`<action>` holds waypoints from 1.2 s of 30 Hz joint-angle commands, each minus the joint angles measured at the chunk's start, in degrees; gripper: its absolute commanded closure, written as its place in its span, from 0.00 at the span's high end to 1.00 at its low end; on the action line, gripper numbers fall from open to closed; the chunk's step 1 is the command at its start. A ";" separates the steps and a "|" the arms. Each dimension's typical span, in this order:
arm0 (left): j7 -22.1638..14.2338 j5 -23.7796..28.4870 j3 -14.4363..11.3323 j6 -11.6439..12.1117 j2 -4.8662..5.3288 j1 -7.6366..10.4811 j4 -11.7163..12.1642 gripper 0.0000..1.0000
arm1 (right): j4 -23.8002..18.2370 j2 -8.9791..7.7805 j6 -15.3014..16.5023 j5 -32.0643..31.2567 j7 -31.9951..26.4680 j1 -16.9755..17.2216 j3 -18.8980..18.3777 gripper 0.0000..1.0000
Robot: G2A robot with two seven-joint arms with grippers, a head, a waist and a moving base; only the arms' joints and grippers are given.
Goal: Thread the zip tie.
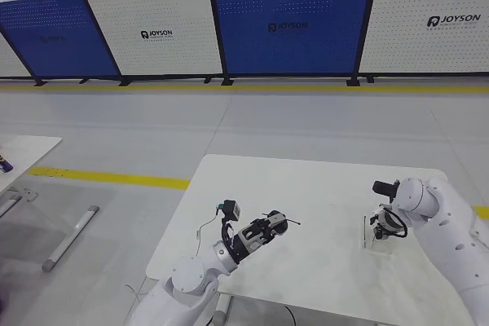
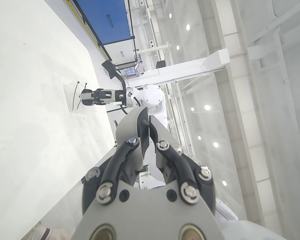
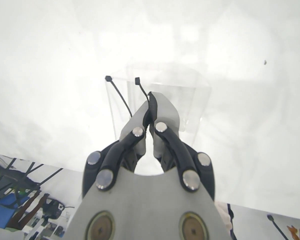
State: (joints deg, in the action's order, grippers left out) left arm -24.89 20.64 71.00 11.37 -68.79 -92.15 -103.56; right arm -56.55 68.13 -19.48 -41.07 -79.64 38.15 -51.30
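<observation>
Left gripper (image 1: 277, 220), at the table's (image 1: 326, 179) nine o'clock, pinches a black zip tie (image 1: 292, 221); right gripper (image 3: 150, 99), at three o'clock, clamps a second zip tie (image 3: 141, 87) in the clear stand (image 3: 190, 96). Threading seems unstarted.

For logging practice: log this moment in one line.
left gripper shut on black plastic zip tie | right gripper shut on second zip tie in clear acrylic stand
</observation>
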 commanded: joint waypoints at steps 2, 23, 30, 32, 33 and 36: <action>0.00 0.00 0.00 0.00 0.00 0.00 0.00 0.00 | -5.12 -1.23 0.00 0.03 0.00 2.59 -3.16 0.00; 0.00 0.00 0.00 0.00 0.00 0.00 0.00 0.00 | -32.68 -6.84 5.16 3.90 1.76 22.42 -23.98 0.00; 0.00 0.00 0.00 0.00 0.00 0.00 0.00 0.00 | -32.68 -6.84 5.16 3.90 1.76 22.42 -23.98 0.00; 0.00 0.00 0.00 0.00 0.00 0.00 0.00 0.00 | -33.11 -6.74 6.89 2.87 3.35 23.84 -22.08 0.00; 0.00 0.00 0.00 0.00 0.00 0.00 0.00 0.00 | -33.28 -6.71 6.71 2.17 3.81 24.03 -21.45 0.00; 0.00 0.00 0.00 0.00 0.00 0.00 0.00 0.00 | -33.94 -6.44 5.13 3.52 6.12 24.47 -20.78 0.00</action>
State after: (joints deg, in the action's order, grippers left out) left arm -24.89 20.64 71.00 11.37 -68.78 -92.15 -103.56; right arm -90.33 61.61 -13.82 -38.85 -74.31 62.54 -71.93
